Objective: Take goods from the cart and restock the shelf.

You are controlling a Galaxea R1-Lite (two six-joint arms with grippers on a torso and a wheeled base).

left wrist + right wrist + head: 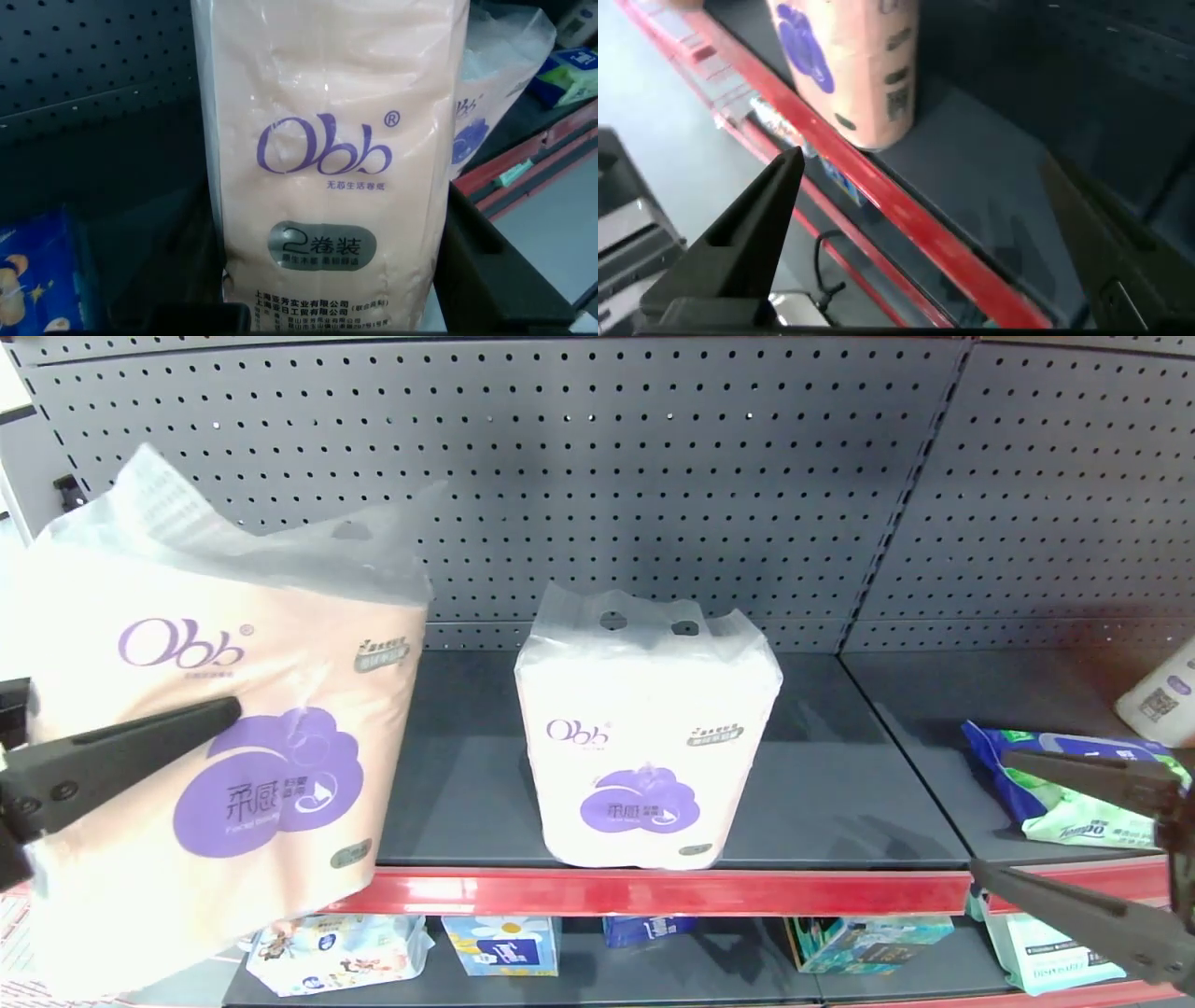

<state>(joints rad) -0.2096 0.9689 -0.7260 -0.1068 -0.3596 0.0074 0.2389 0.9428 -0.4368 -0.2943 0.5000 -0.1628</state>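
Left fingers (131, 744) pinch tissue pack (280, 644) between them; right fingers (1092, 773) spread apart.

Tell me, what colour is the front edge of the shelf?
Red; the shelf edge shows best in the head view.

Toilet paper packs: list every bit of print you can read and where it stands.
"Obb": front of the held toilet paper pack, and its side.
"2卷装": grey badge on that side.
"Obb": front of the second toilet paper pack, on the shelf.
Finer print: "柔感" on both fronts; "无芯生活卷纸" and "实业有限公司" on the held pack's side; the rest mostly too small to read.
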